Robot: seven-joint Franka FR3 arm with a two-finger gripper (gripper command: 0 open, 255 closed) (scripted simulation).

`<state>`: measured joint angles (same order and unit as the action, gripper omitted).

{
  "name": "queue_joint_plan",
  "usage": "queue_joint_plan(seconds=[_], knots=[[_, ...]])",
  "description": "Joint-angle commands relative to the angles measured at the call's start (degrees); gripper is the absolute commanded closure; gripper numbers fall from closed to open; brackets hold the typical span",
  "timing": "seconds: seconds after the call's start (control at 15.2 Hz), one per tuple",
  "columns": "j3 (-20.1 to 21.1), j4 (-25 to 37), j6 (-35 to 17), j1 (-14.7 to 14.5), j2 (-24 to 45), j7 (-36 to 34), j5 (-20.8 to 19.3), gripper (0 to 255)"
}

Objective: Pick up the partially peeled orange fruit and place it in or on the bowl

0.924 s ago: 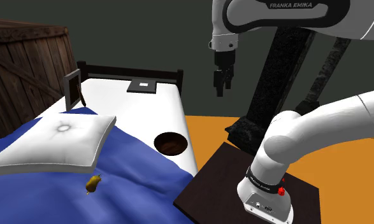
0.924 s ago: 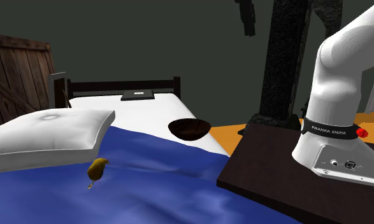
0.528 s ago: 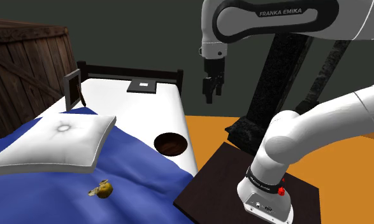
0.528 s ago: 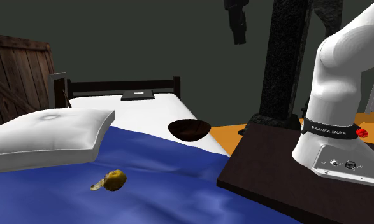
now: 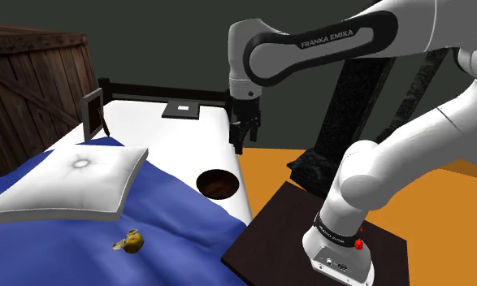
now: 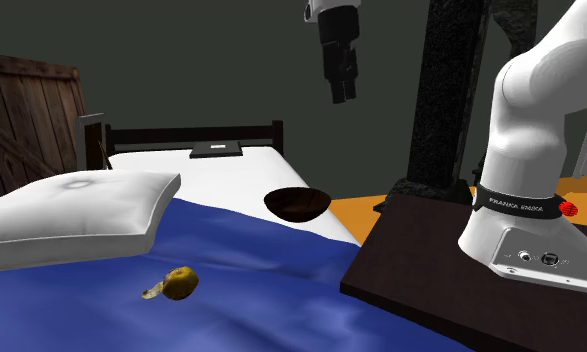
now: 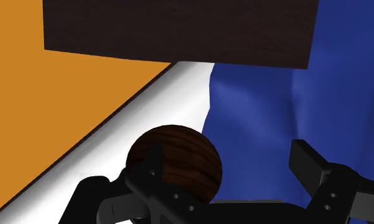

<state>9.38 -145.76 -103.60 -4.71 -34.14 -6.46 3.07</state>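
The partially peeled orange fruit point(image 5: 132, 241) point(image 6: 179, 284) lies on the blue blanket near the bed's front, its peel trailing to one side. A dark wooden bowl point(image 5: 217, 183) point(image 6: 297, 202) point(image 7: 174, 162) sits at the blanket's edge on the white sheet. My black gripper point(image 5: 243, 138) point(image 6: 339, 85) point(image 7: 230, 167) hangs open and empty in the air above the bowl, far from the fruit. In the wrist view its fingers stand wide apart, with the bowl beneath the one nearer the orange floor.
A white pillow point(image 5: 66, 183) point(image 6: 71, 215) lies beside the fruit. A picture frame point(image 5: 93, 114) and a flat dark tablet point(image 5: 182, 110) rest near the headboard. A wooden crate point(image 5: 25, 81) stands behind. The dark stand point(image 5: 310, 236) borders the bed on an orange floor point(image 7: 51, 108).
The arm swung toward the shoulder view's left and came lower, from over the floor to above the bowl. The fruit tipped over and rolled a little earlier on, then lay still.
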Motion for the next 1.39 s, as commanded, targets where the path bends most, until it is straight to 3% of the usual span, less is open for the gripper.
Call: queue_joint_plan(seconds=[0.0, 0.66, 1.32], knots=[[1.6, 0.2, -3.8, -0.6, 3.2, -1.6, 0.9, 0], [9.6, 5.4, -20.4, -2.8, 21.7, -11.1, 1.0, 0], [13.8, 18.1, -30.9, -5.7, 43.3, -24.2, -9.3, 0]])
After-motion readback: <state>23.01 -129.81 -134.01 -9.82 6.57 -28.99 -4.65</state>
